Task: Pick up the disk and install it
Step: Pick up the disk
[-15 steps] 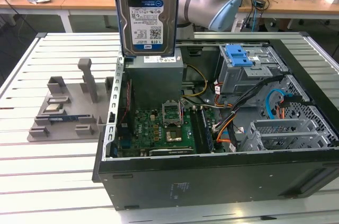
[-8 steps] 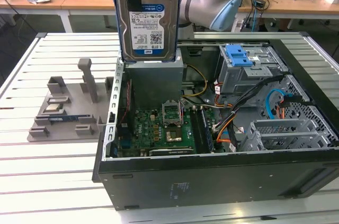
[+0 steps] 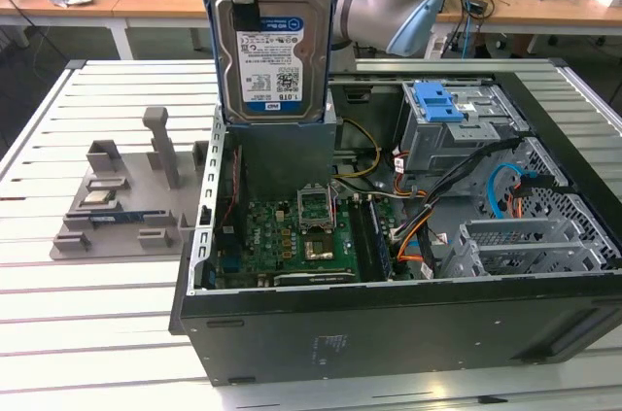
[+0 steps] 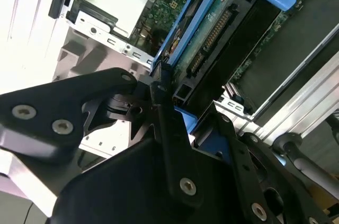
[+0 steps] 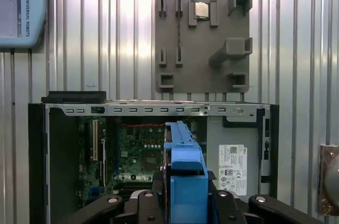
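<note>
Black open-topped computer case [image 3: 389, 333] sits nearest on the slatted white counter [image 3: 97, 294], a grey plastic parts fixture [image 3: 117, 207] at the exterior view's left. Upper middle of that frame, the flat silver-grey hard disk with blue side rails [image 3: 272, 51] hangs upright over the case, jaws clamped on its upper end.
</note>
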Tool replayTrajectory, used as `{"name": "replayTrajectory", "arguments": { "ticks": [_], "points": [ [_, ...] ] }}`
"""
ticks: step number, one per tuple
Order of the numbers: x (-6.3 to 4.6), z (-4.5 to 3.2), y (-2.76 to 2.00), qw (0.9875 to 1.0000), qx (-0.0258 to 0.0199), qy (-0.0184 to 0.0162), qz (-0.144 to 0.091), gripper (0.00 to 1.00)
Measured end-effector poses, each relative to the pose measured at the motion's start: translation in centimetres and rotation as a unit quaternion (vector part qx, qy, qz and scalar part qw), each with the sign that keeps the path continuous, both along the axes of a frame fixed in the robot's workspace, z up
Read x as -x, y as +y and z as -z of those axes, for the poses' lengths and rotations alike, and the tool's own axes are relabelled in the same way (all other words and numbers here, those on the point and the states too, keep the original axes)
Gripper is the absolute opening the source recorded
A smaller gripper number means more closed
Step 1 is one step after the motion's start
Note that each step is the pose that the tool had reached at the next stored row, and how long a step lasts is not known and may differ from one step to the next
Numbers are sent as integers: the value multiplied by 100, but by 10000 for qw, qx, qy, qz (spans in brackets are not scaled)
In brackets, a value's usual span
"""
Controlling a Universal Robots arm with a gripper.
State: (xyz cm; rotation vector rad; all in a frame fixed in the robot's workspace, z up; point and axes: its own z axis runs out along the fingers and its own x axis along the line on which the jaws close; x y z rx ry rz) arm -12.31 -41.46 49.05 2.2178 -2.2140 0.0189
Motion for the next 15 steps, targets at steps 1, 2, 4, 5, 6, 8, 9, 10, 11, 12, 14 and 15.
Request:
{"name": "replayTrajectory", "arguments": {
  "ticks": [1, 2, 4, 5, 6, 8, 9, 10, 11, 12, 14, 15],
  "points": [
    [-1, 0, -20, 10000, 0, 0, 0, 36],
    [-2, 0, -48, 10000, 0, 0, 0, 36],
    [-3, 1, -84, 10000, 0, 0, 0, 36],
    [-5, 0, -109, 10000, 0, 0, -1, 36],
    [-5, 1, -135, 10000, 0, 0, 0, 36],
    [-6, 0, -168, 10000, 0, 0, -1, 36],
    [-7, 0, -197, 10000, 0, 0, 0, 36],
    [-7, 1, -213, 10000, 0, 0, 0, 36],
    [-8, 1, -229, 10000, 0, 0, 0, 36],
    [-9, 1, -249, 10000, 0, 0, 0, 36],
    [-11, 1, -308, 10000, 0, 0, 0, 36],
    [-11, 1, -333, 10000, 0, 0, 0, 36]
  ]
}}
